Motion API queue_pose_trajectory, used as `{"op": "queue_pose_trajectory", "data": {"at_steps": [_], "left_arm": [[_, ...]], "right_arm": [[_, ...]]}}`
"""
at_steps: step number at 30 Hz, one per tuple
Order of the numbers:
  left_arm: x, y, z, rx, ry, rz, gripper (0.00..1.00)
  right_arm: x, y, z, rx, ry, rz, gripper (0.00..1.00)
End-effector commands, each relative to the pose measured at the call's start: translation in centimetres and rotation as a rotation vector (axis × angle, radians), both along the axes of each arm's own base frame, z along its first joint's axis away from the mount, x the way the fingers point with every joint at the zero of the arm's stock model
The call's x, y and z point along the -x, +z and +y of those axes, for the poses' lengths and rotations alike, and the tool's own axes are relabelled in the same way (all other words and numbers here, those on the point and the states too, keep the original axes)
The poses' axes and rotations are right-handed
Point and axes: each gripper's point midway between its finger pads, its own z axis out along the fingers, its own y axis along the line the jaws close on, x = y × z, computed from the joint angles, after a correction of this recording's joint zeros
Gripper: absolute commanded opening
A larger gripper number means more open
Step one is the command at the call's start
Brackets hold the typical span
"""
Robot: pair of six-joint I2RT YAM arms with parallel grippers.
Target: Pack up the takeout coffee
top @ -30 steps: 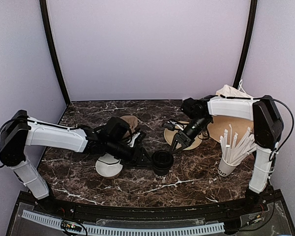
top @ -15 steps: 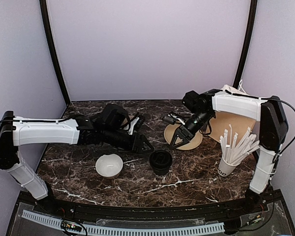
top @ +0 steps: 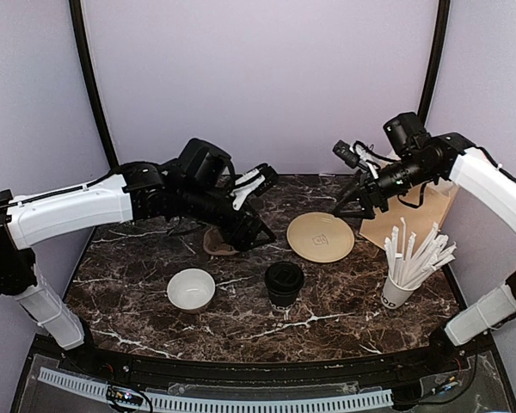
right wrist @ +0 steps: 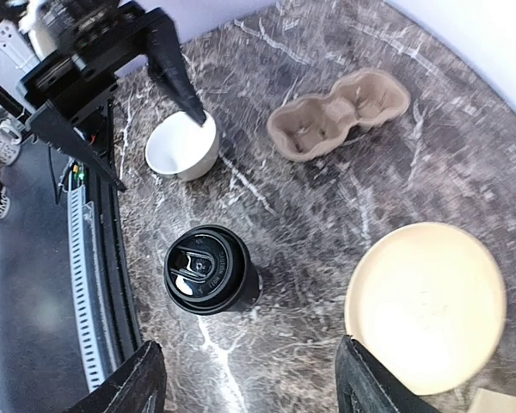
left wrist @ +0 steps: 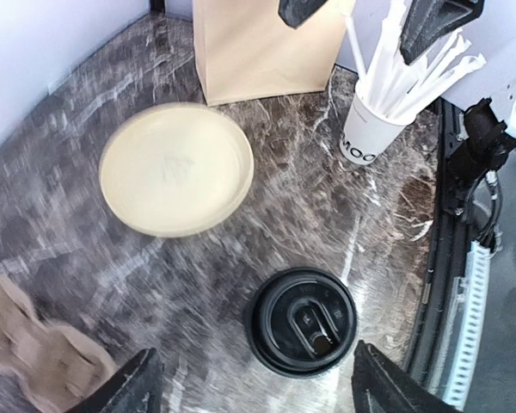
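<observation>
Wide-apart fingers (left wrist: 125,391) above upright lidded takeout coffee (left wrist: 301,323), tan plate (left wrist: 176,168) nearby.

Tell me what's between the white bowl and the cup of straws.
The lidded coffee cup stands there, touching neither the white bowl nor the cup of straws; the top view shows it.

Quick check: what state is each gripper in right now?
Left gripper: open, holding nothing.
Right gripper: open, holding nothing.
</observation>
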Motion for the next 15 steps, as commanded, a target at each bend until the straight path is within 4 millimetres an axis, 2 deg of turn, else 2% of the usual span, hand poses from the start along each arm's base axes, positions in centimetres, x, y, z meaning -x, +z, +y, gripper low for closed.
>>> {"op": "queue_pose_trajectory", "data": {"at_steps": [1, 7, 15], "left_arm": [[-0.3, -2.0, 0.4, -0.259, -0.116, -0.076, 0.80], [0.5, -3.6, -1.8, -0.351, -0.209, -0.044, 0.80], [2.5, -7.2, -3.7, -0.467, -0.277, -0.001, 0.83]], "right_arm": [[0.2, 1.0, -1.4, -0.017, -0.020, -0.118, 0.69], [-0.3, 1.7, -3.8, -0.020, -0.106, -0.177, 0.71], [-0.2, 2.0, -4.1, -0.053, -0.109, -0.176, 0.72]]}}
